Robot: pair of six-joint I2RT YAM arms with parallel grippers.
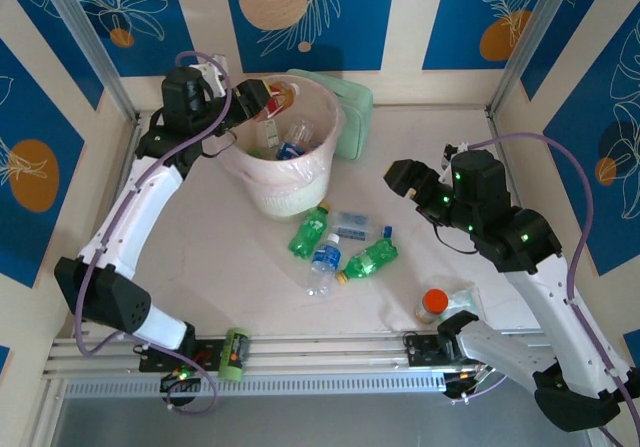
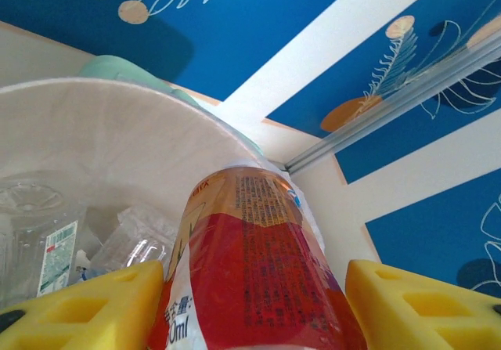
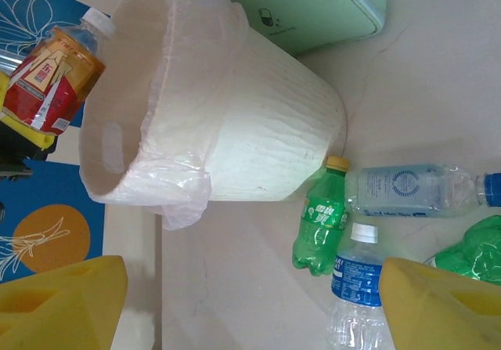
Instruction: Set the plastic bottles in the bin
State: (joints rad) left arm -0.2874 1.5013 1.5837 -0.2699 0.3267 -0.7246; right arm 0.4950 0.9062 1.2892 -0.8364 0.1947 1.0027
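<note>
Sitting in left hand [image 2: 254,307]: red-labelled bottle [image 2: 246,240]

Glossy plastic bottles [image 3: 407,189]; matt ribbed bin [image 3: 258,123] with seemingly thin-film liner [image 3: 176,185].

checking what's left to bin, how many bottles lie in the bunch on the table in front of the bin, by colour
green bottles: 2
clear bottles with blue labels: 2
total: 4
</note>
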